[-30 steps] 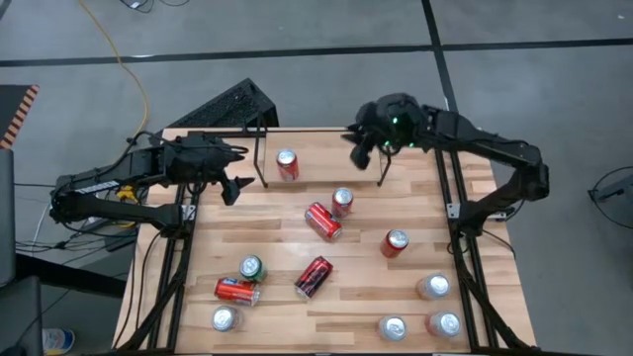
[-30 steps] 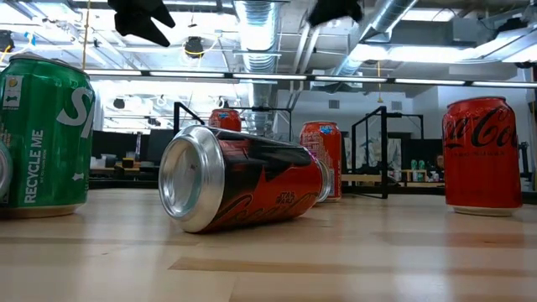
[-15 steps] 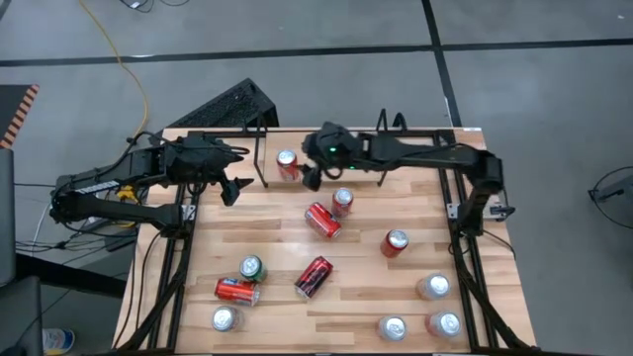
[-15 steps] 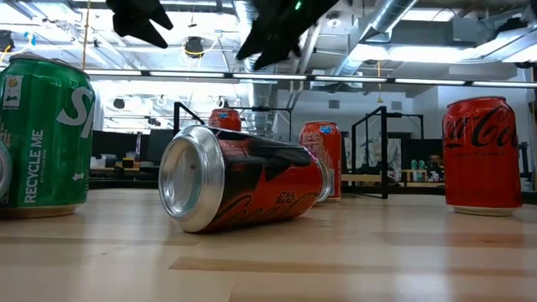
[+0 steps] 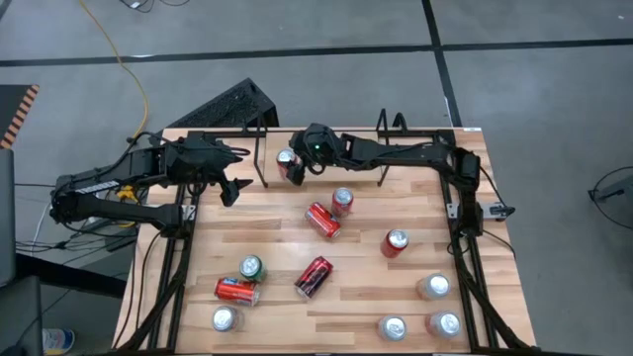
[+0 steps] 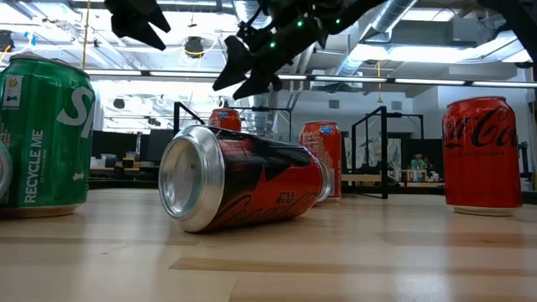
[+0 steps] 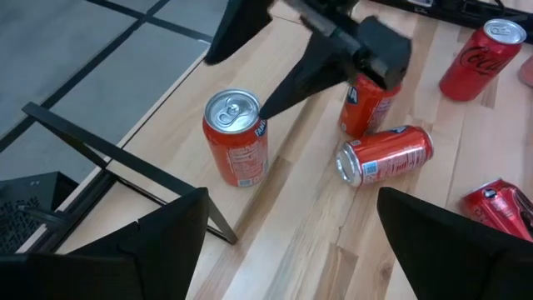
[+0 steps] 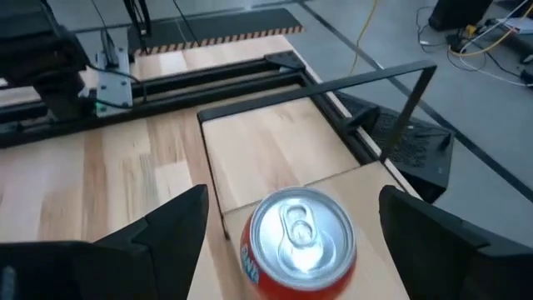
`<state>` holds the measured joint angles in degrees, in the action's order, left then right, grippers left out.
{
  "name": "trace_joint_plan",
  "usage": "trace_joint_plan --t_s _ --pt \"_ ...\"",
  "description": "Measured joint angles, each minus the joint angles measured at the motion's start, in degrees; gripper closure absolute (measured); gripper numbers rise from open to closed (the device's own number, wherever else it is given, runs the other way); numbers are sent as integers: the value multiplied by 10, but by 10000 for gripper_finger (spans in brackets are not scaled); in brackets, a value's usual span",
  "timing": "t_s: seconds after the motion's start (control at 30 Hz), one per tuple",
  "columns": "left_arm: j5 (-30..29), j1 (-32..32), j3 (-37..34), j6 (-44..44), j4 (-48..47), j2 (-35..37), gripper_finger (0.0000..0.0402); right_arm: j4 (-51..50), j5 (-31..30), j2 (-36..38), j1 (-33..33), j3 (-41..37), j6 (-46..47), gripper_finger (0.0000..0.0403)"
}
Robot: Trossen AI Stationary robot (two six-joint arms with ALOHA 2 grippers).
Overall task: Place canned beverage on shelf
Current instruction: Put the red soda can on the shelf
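Wooden table (image 5: 366, 287) strewn with cans; right tool (image 5: 294, 166) spread above orange can (image 5: 286, 163).

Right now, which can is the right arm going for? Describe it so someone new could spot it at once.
Start at the far edge of the wooden table, by the thin black rod frame left of centre. The orange can stands upright just beside that frame, under the open right gripper. It is the farthest can, alone there; the rest stand or lie nearer the table's middle and front.
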<state>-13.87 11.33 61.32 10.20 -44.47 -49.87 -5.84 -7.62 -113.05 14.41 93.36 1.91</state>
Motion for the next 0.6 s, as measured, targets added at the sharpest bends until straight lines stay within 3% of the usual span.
trace_joint_plan --t_s 0.6 --pt "0 0 0 6 1 0 68 27 1 -43 0 1 5 69"
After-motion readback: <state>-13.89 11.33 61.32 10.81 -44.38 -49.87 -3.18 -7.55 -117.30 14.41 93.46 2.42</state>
